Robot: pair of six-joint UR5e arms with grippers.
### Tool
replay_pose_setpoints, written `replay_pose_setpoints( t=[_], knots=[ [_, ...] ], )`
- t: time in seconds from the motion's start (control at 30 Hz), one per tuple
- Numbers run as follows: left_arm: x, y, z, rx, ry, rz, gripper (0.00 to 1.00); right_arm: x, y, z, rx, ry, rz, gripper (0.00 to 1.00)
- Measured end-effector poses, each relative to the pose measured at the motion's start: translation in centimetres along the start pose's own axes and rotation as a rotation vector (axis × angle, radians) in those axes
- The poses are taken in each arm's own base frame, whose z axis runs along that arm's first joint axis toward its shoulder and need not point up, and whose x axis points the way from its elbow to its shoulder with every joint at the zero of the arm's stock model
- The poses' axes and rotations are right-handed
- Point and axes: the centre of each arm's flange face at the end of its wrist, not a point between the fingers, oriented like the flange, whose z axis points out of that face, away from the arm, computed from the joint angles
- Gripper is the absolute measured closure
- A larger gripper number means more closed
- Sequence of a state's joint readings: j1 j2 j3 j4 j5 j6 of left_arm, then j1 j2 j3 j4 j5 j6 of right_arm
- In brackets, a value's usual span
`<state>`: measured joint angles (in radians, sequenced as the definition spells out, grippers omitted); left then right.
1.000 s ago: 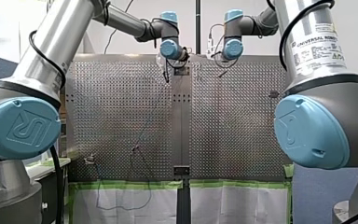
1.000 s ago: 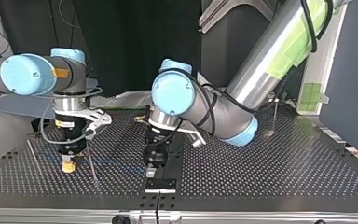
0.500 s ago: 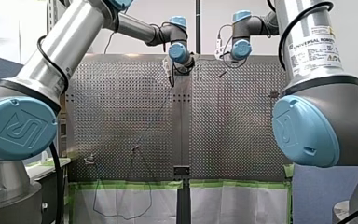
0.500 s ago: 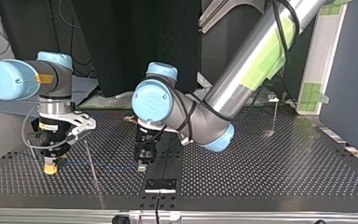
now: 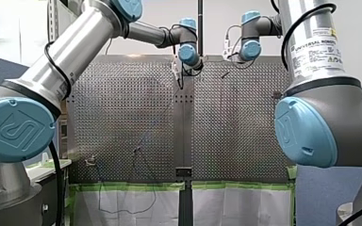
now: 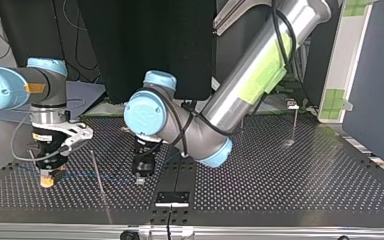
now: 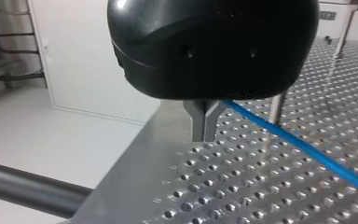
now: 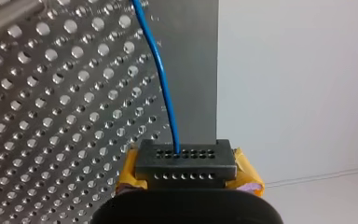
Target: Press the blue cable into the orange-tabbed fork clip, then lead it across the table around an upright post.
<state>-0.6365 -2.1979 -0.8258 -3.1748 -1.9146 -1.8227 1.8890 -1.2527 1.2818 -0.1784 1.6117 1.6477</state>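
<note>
The blue cable [image 6: 87,174] runs low over the perforated table [image 6: 280,185] between my two grippers. My left gripper [image 6: 140,179], black with metal fingers, is shut on it near the middle of the top view. In the left wrist view the cable [image 7: 307,149] leaves the shut fingertips [image 7: 205,133] and passes a thin upright post [image 7: 277,106]. My right gripper [image 6: 46,181], yellow-padded, holds the cable's other stretch at the top view's left. In the right wrist view the cable [image 8: 161,60] comes straight out of the shut tips [image 8: 185,161]. I cannot make out the orange-tabbed clip.
A thin rod [image 6: 100,182] stands between the two grippers, close to the cable. Another post [image 6: 294,122] with a small fixture on top stands at the top view's far right. A black bracket [image 6: 171,198] sits at the table's near edge.
Both arms have slid toward the top view's left, carrying the cable with them. My left gripper has gone from above the black bracket to beside the thin rod.
</note>
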Motion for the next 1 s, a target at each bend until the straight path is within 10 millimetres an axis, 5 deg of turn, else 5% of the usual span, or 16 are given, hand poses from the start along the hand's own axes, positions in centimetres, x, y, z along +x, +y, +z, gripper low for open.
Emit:
replay_pose_setpoints(
  t=[0.3, 0.67, 1.0],
  knots=[
    [1.7, -1.7, 1.7, 0.019, -0.011, -0.023, 1.00, 0.0, 2.5, 0.6, -0.024, -0.001, 0.005, 1.00],
    [1.5, -1.9, 2.4, 0.023, -0.032, -0.039, 1.00, -1.3, 5.4, 1.5, -0.060, -0.020, 0.000, 1.00],
    [6.2, -0.5, 3.3, 0.012, 0.030, -0.012, 1.00, -4.1, 7.3, 2.4, -0.075, -0.061, -0.003, 1.00]
  ],
)
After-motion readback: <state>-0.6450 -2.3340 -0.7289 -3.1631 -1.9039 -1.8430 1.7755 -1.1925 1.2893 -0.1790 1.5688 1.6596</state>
